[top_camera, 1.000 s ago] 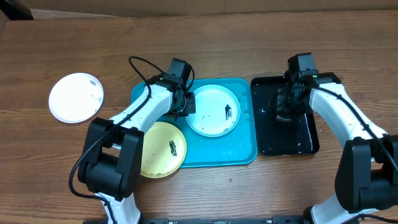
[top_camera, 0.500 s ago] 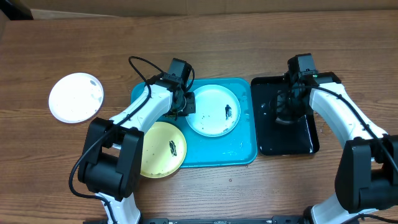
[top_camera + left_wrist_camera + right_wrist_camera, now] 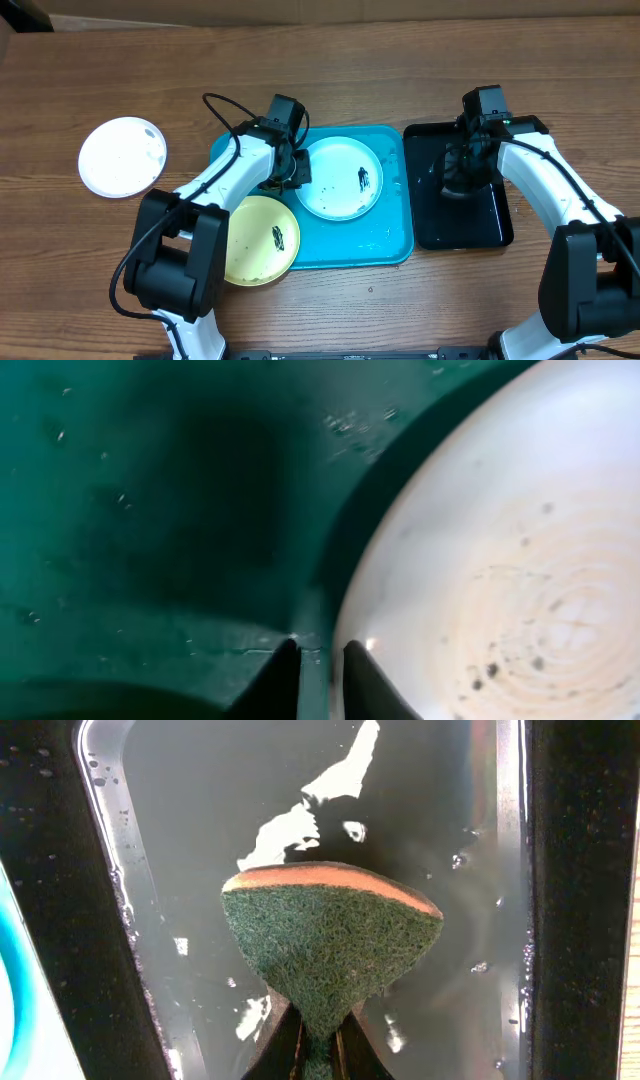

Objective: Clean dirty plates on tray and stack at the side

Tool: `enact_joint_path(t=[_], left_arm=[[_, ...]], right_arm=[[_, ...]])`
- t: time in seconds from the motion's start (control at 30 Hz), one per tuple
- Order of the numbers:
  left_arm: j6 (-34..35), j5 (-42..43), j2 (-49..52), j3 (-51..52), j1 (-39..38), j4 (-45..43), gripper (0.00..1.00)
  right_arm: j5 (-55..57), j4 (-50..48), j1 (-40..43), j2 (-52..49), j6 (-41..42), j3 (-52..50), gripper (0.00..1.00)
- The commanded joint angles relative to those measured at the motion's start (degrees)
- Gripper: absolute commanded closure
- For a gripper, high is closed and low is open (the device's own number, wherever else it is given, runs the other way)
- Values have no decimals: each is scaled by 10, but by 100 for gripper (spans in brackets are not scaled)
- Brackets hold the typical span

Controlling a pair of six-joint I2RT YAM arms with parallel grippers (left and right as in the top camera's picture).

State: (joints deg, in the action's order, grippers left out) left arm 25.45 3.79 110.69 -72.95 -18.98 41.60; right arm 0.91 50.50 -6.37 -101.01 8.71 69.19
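While one white plate (image 3: 122, 157) sits aside on the counter (image 3: 400, 60), two smeared plates are not yet cleaned.
Left hand (image 3: 322, 672) is at the left rim of a white plate (image 3: 341, 178) on the turquoise tray (image 3: 390, 240), fingertips narrowly apart; whether they pinch it cannot be told. Right hand (image 3: 318, 1045) pinches a green sponge (image 3: 330, 935) over the black tray (image 3: 480, 225). A yellow-green plate (image 3: 255, 245) overlaps the turquoise tray's near-left corner. Likely a third done; nothing stacked yet.

Brown wood-grain table (image 3: 400, 60) under even light, a pale tan strip (image 3: 350, 8) along its far edge
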Motion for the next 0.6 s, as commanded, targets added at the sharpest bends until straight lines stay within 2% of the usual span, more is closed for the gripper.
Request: enact_joint_path(t=[0.0, 0.07, 0.1, 0.27, 0.43, 0.57], left_arm=[[-2, -10, 6, 3, 5, 6, 80], [-2, -10, 6, 5, 1, 6, 92], [-2, -15, 6, 5, -2, 6, 96], [-2, -14, 6, 5, -1, 6, 96], [-1, -14, 6, 5, -1, 1, 96], [-1, -12, 6, 5, -2, -3, 96]], right_arm=[[22, -4, 0, 13, 4, -2, 96], [22, -4, 0, 13, 5, -2, 96], [22, -2, 0, 13, 5, 0, 96], [22, 41, 0, 14, 4, 32, 96], [3, 127, 0, 16, 5, 104, 96], [-27, 133, 0, 16, 5, 104, 96]])
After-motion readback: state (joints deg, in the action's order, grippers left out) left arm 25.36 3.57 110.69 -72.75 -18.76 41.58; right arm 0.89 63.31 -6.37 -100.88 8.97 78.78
